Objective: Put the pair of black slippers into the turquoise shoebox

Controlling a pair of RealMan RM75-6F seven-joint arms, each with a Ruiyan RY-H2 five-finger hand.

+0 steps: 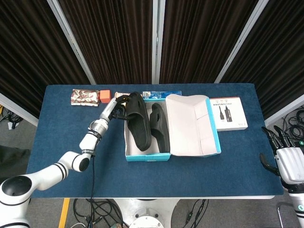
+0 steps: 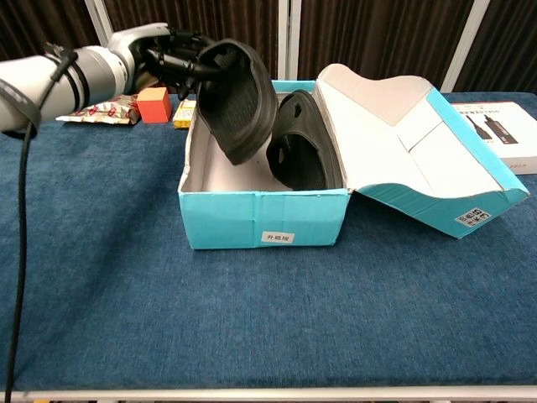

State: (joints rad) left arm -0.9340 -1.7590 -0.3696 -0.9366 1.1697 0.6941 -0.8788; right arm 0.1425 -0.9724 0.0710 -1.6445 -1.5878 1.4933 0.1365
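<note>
The turquoise shoebox [image 1: 142, 156] [image 2: 260, 220] stands open mid-table, its lid [image 1: 195, 124] [image 2: 419, 159] folded out to the right. One black slipper [image 1: 159, 126] [image 2: 304, 153] leans on edge inside, against the right wall. My left hand [image 1: 118, 103] [image 2: 172, 59] grips the strap end of the second black slipper [image 1: 138, 122] [image 2: 237, 102], which hangs tilted with its heel down over the box's left half, beside the first. My right hand [image 1: 285, 156] is raised beside the table's right edge with fingers spread, holding nothing.
Along the back edge lie a patterned packet [image 1: 83, 97] [image 2: 107, 109], a small orange box [image 1: 105, 96] [image 2: 153, 104], a yellow packet [image 2: 185, 112] and a blue tube box [image 1: 164, 94]. A white cable box [image 1: 228, 113] [image 2: 497, 124] sits right of the lid.
</note>
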